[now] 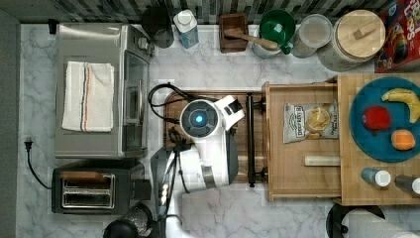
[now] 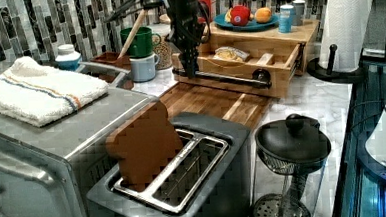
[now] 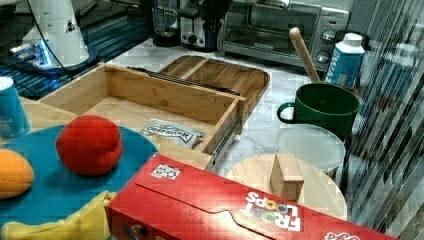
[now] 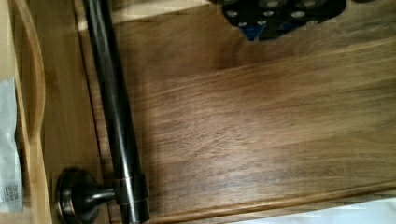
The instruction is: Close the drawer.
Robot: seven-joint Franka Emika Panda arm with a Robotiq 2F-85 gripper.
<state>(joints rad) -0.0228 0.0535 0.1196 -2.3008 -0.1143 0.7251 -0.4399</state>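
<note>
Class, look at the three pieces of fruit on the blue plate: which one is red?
The round red fruit, near the middle of the blue plate. The yellow banana is long and curved, and the third fruit is orange.

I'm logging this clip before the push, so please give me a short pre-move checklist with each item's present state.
1. Shallow light-wood drawer pulled out, still to close: ok.
2. Long dark metal bar handle free of obstruction: ok.
3. Silver snack bag and pale stick lie flat inside, below the rims: ok.
4. Dark brown wooden cutting board in front of the drawer carries nothing: ok.
5. Arm beside the handle in the left view: ok.
6. Pincer state: closed.
</note>
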